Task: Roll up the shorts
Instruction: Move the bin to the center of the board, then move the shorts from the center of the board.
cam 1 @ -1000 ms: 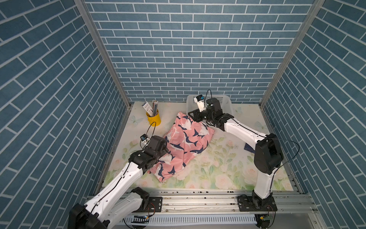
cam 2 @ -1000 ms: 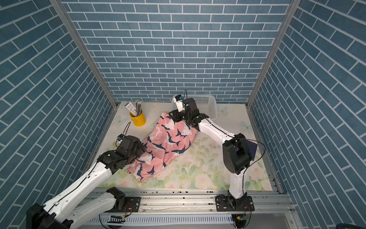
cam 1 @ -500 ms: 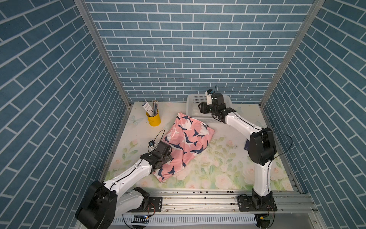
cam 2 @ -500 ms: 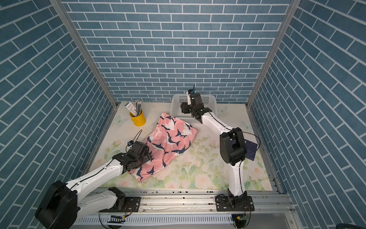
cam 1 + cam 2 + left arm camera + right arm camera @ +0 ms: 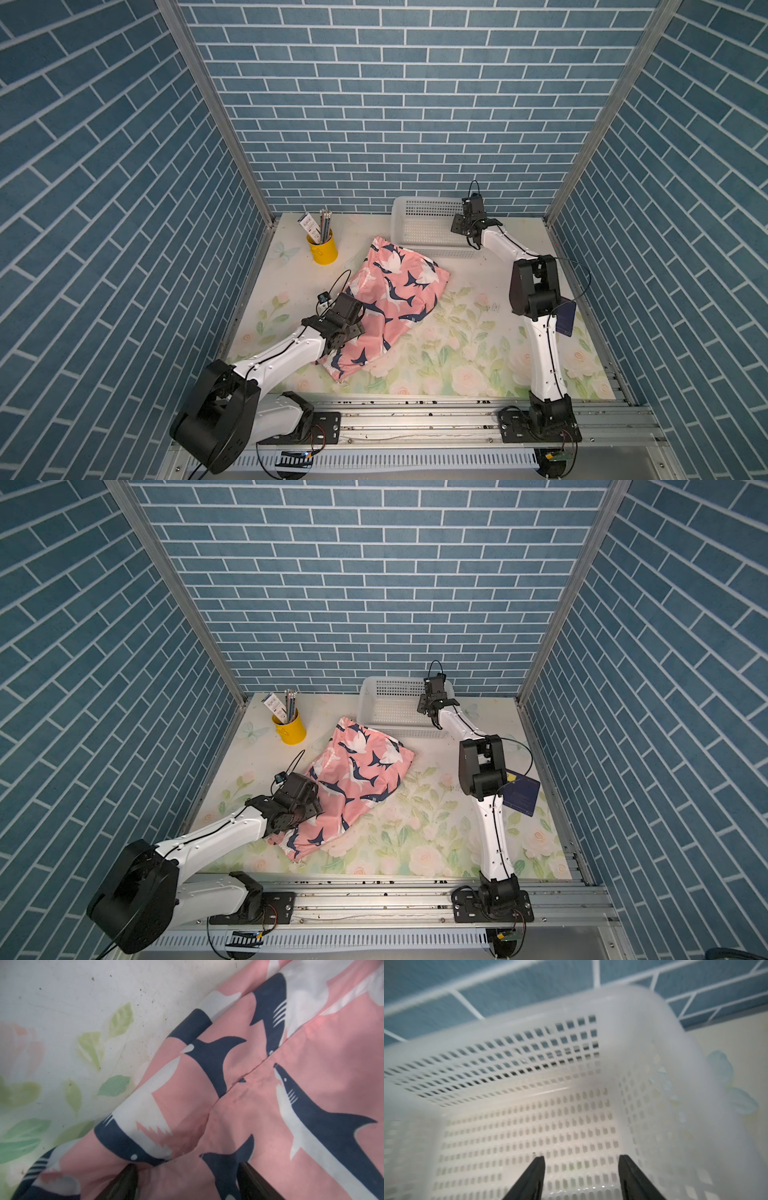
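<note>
The centre of the table (image 5: pixel 457 357) is being taken up by the shorts (image 5: pixel 399 291), and the back edge is being crowded by the yellow pencil cup (image 5: pixel 322 251) and the white basket (image 5: pixel 419 203). Open surface is being left in front of and to the right of the shorts, bounded by the right arm (image 5: pixel 534 291).

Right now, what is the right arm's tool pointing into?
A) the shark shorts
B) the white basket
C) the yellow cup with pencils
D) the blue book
B: in the right wrist view, the right tool has its tips apart with only the holey floor of the white basket between them. In a top view, that tool sits over the same basket.
</note>
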`<state>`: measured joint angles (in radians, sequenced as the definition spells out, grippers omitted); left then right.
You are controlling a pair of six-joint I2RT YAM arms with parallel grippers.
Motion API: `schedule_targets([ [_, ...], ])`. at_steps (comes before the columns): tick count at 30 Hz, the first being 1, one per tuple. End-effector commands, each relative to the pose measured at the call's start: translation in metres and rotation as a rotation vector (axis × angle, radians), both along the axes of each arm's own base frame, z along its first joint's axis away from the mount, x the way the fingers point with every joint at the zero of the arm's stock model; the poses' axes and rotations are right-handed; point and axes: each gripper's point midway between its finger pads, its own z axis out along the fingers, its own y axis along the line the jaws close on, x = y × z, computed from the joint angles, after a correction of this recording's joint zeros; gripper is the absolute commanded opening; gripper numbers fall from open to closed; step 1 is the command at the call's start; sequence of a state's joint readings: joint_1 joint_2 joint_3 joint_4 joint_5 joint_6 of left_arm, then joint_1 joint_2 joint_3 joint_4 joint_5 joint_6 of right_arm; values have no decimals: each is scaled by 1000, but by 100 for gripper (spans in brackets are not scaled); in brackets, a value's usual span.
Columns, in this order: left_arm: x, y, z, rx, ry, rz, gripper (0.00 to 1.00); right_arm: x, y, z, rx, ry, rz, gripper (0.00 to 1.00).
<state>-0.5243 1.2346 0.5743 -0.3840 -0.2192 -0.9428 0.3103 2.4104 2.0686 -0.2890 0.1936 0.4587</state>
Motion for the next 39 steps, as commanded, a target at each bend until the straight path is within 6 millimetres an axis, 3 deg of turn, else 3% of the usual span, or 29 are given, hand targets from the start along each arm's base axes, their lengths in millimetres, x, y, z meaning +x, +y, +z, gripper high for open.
schedule_targets([
  [1, 0, 0, 4, 14, 0, -13, 80, 10, -33, 21, 1, -28, -124, 61],
  [11, 0, 0, 3, 26, 7, -23, 81, 9, -129, 23, -46, -17, -337, 60],
  [16, 2, -2, 6, 19, -1, -27, 82, -5, -176, 28, -56, -22, -455, 61],
  [19, 3, -3, 6, 16, -5, -34, 82, -7, -177, 42, -50, -63, -426, 61],
  [22, 4, -3, 6, 18, -13, -37, 84, -8, -126, 77, -65, -156, -242, 61],
  [24, 9, -6, 10, 13, -27, -47, 87, -18, -73, 102, -81, -211, -97, 62],
  [25, 11, -7, 13, 11, -35, -50, 87, -23, -57, 109, -92, -223, -54, 63],
  [27, 14, -7, 22, 18, -51, -49, 87, -41, -19, 124, -93, -246, 43, 63],
  [30, 14, 2, 38, 49, -79, -26, 84, -85, 45, 141, -36, -262, 251, 61],
  [32, 8, 11, 44, 69, -84, -4, 81, -120, 87, 139, 29, -238, 409, 59],
  [34, -2, 19, 42, 87, -62, 12, 78, -161, 130, 123, 107, -167, 572, 57],
  [36, -17, 27, 32, 105, -15, 32, 74, -200, 158, 99, 146, -89, 685, 56],
  [39, -35, 35, 20, 126, 23, 52, 71, -252, 184, 62, 195, 21, 789, 56],
])
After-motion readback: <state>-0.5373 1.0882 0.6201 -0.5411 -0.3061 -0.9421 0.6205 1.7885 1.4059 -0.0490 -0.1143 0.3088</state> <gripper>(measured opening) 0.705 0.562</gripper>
